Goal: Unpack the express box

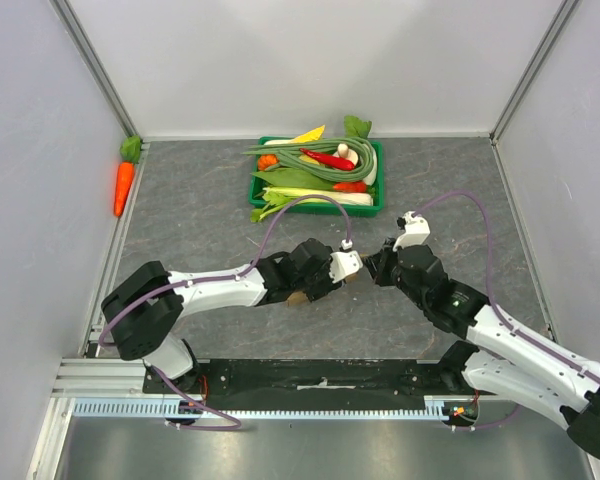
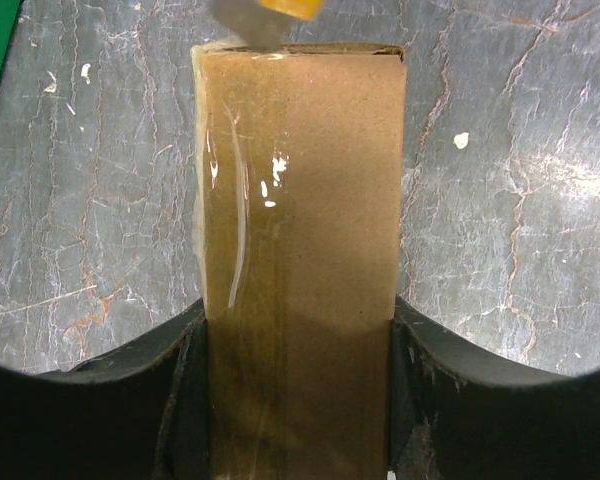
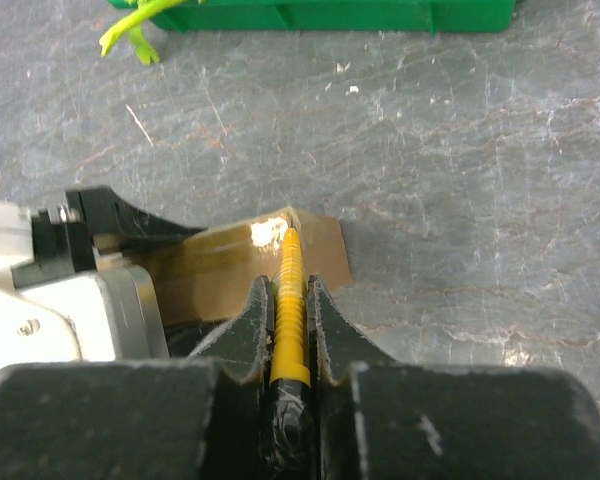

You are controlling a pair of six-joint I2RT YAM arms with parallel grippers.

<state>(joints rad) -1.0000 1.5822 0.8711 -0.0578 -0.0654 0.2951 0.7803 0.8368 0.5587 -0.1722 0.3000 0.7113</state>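
Left wrist view: left gripper (image 2: 298, 335) clamps express box (image 2: 300, 180), near of green tray (image 3: 380, 15); right gripper (image 3: 288, 298) pinches yellow cutter (image 3: 290, 255), tip at box's right end; risk: blade cd skid off tape (image 2: 232, 200), or push twists box loose.

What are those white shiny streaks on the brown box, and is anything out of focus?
Left wrist view: the streaks are light glaring off clear tape on the express box. Right wrist view: a bright white patch on the box beside the tip of the yellow tool; the right pincer, nearest the lens, looks softest. Top view: even light, faint shadows.
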